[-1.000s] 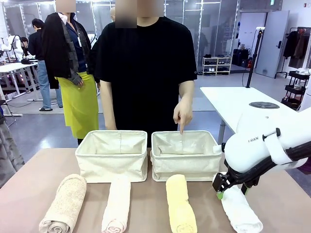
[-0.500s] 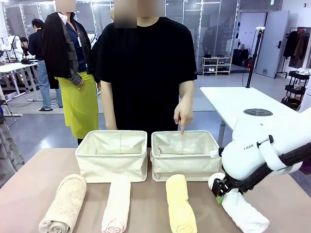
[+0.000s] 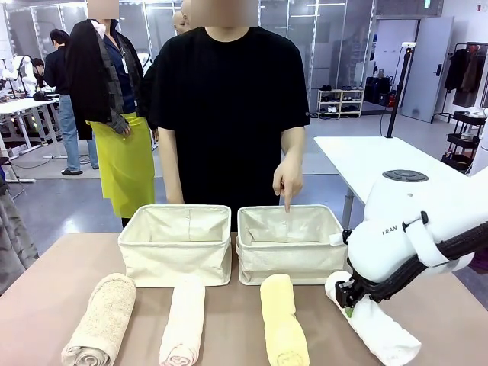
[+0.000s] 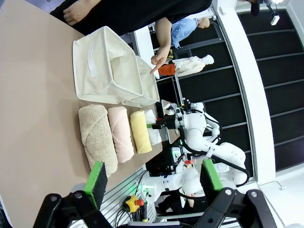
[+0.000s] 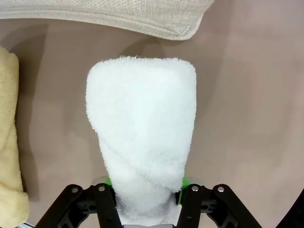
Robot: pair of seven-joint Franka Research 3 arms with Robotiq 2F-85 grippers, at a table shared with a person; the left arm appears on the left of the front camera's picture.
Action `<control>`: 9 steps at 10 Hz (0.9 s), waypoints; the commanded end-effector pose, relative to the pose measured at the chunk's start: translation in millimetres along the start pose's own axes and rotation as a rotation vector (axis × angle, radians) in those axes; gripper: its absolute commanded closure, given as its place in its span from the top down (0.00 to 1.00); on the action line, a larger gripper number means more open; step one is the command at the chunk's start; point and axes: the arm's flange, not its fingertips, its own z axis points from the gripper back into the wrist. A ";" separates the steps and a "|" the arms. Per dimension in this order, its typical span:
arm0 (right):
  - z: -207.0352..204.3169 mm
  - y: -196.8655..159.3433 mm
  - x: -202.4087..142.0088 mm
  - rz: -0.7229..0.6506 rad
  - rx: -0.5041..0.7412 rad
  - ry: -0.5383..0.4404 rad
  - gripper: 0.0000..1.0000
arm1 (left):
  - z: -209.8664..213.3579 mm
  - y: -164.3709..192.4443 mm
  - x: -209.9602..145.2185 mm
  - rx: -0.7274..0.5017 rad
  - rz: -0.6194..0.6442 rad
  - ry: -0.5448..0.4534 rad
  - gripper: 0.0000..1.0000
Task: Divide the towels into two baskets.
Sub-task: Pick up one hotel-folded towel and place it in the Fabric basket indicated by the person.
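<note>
Right gripper [image 3: 347, 305] clenches the white towel [image 3: 379, 329]; left gripper [image 4: 153, 178] stands spread wide; neither basket [image 3: 175, 263] holds a towel yet.

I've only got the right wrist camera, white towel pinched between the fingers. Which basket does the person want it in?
Observer: The person's hand points a finger down into the right basket, the one nearest the white towel.
Operator: Anything sorted yet?
Observer: No. The tan towel and cream towel lie before the left basket, the yellow towel before the right one.
Operator: And the left gripper?
Observer: Open, holding nothing, well back from the towels.
</note>
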 end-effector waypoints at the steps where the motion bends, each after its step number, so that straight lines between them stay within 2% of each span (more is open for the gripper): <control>1: 0.0 -4.5 -65.1 0.006 -0.024 -0.058 0.17 | 3.0 -1.3 -1.5 -0.007 -0.005 -0.007 1.00; 2: 23.1 -8.6 -61.5 0.054 0.002 -0.034 0.17 | 3.0 -1.3 -1.5 -0.007 -0.005 -0.007 1.00; 4: 93.9 -2.0 -52.9 0.167 0.035 -0.108 0.17 | 3.0 -1.3 -1.5 -0.007 -0.005 -0.007 1.00; 5: 128.7 3.3 -45.3 0.215 0.058 -0.104 0.17 | 3.0 -1.3 -1.5 -0.007 -0.005 -0.007 1.00; 7: 155.5 6.2 -27.5 0.206 0.054 -0.149 0.17 | 3.0 -1.3 -1.5 -0.007 -0.005 -0.007 1.00; 9: 161.9 4.7 -25.5 0.180 0.090 -0.181 0.17 | 3.0 -1.3 -1.5 -0.007 -0.005 -0.007 1.00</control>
